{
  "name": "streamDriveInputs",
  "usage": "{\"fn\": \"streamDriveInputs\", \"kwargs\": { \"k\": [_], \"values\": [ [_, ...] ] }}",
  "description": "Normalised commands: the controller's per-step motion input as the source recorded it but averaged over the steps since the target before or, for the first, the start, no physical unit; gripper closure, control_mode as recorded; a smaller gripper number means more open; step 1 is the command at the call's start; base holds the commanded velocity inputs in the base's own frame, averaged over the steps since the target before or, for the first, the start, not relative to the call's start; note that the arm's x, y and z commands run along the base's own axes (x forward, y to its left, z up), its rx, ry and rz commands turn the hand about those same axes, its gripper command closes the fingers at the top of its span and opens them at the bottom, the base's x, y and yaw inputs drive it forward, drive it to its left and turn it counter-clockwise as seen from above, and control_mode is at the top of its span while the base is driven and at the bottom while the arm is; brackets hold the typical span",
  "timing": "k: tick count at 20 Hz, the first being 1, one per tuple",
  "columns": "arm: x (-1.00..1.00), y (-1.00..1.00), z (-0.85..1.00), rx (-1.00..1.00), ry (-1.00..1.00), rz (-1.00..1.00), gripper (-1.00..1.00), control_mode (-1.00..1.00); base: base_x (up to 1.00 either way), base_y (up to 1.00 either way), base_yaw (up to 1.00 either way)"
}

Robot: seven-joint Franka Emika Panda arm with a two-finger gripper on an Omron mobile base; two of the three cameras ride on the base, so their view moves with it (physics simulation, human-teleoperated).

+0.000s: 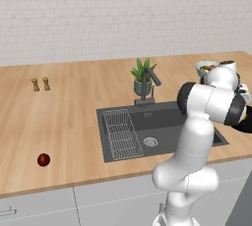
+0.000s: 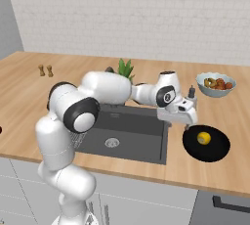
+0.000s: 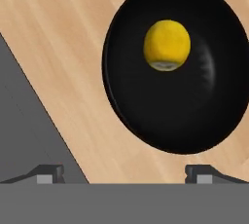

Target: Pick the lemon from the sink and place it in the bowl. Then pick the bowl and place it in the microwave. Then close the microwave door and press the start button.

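Lemon (image 2: 204,138) in black bowl (image 2: 217,149) on wooden counter (image 2: 29,87), white brick wall (image 2: 146,13) behind, tool (image 3: 124,172) spread wide, empty

No words, labels, brand marks or numbers can be read anywhere in these pictures.

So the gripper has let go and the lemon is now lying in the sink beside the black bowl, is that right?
Not quite: the lemon lies inside the black bowl on the counter, not in the sink, as the right base view shows. The gripper is indeed open and holds nothing.
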Motion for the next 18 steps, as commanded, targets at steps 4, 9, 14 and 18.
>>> {"fn": "streamDriveInputs", "kwargs": {
  "k": [4,9,14,18],
  "values": [
    [0.25,0.00,0.00,0.00,0.07,0.09,-1.00,-1.00,0.00,0.00,0.00],
    [0.17,-0.08,-0.01,0.00,0.03,0.08,-1.00,-1.00,0.00,0.00,0.00],
    [0.17,-0.32,-0.05,0.05,0.04,0.12,-1.00,-1.00,0.00,0.00,0.00],
    [0.31,-0.08,-0.10,0.04,0.07,0.11,-1.00,-1.00,0.00,0.00,0.00]
  ]
}}
